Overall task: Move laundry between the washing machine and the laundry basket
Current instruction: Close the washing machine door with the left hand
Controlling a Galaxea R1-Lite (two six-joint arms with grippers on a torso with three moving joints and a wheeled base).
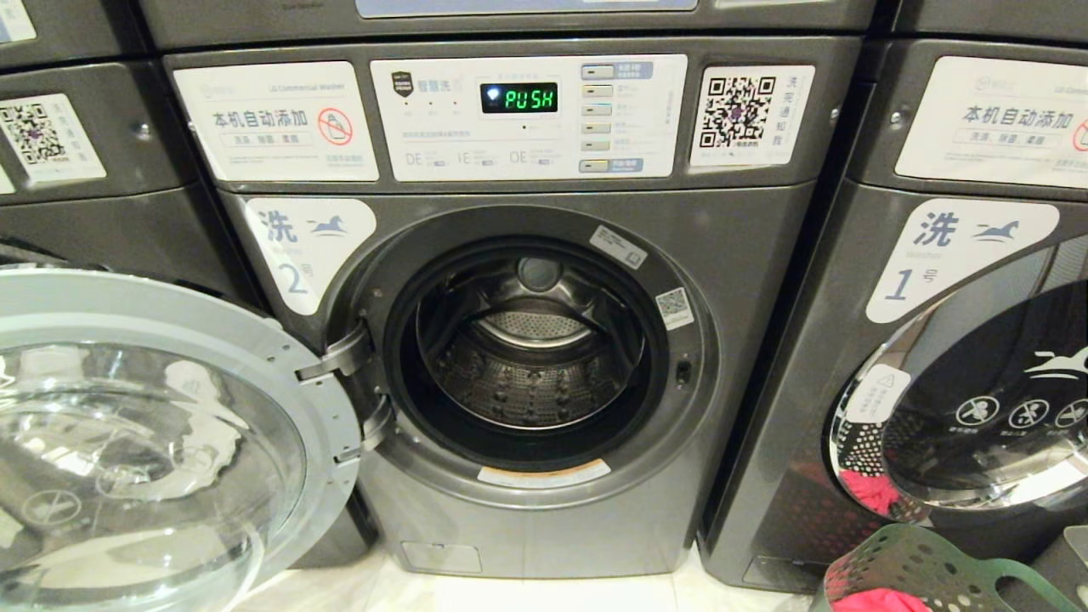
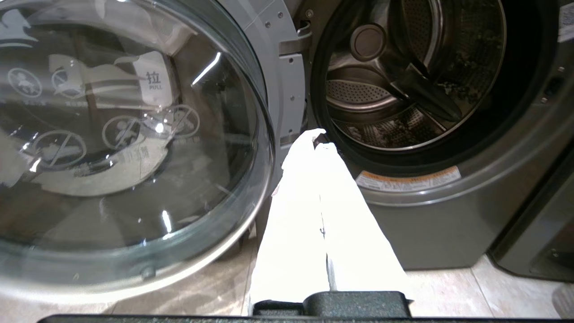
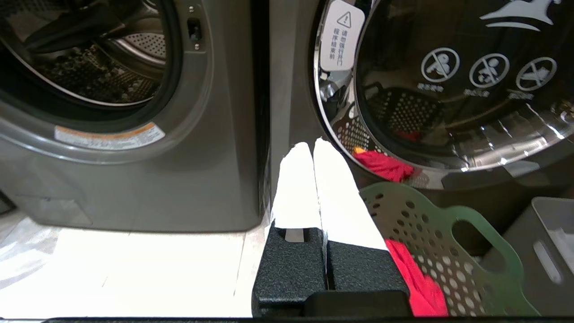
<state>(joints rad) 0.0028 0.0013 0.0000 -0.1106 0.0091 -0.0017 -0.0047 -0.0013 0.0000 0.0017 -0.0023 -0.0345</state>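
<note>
Left gripper (image 2: pixel 319 140): white fingers pressed together, nothing between them, hanging low in front of the hinge side of the washing machine (image 1: pixel 544 340). Right gripper (image 3: pixel 312 146): fingers together too, nothing held, sitting low in front of the seam between the two washers. Neither arm shows in the head view.

Nearest on the robot's right: green laundry basket (image 3: pixel 430 233) on the floor, perforated wall and oval handle cutout facing the wrist camera. Red-pink garment (image 3: pixel 415 278) lies inside it, just beside the right gripper's black base. Grey solid-sided bin (image 3: pixel 538 242) stands just beyond the basket on its far side.

Washer door (image 1: pixel 161 425) is swung fully open to the robot's left, glass bowl facing out, a "PULL" label visible through it in the left wrist view.

Floor (image 3: pixel 134 264): pale tile.

Behind: washer labelled 2, opening clear, steel drum (image 1: pixel 527 357) visible with no cloth in it as far as the views reach. Display (image 1: pixel 518 98) reads "PUSH" in green. Orange-edged warning sticker (image 1: pixel 544 474) below the opening.

To the right, washer labelled 1 (image 1: pixel 935 340), door shut; its chrome rim mirrors the basket and the red cloth.
</note>
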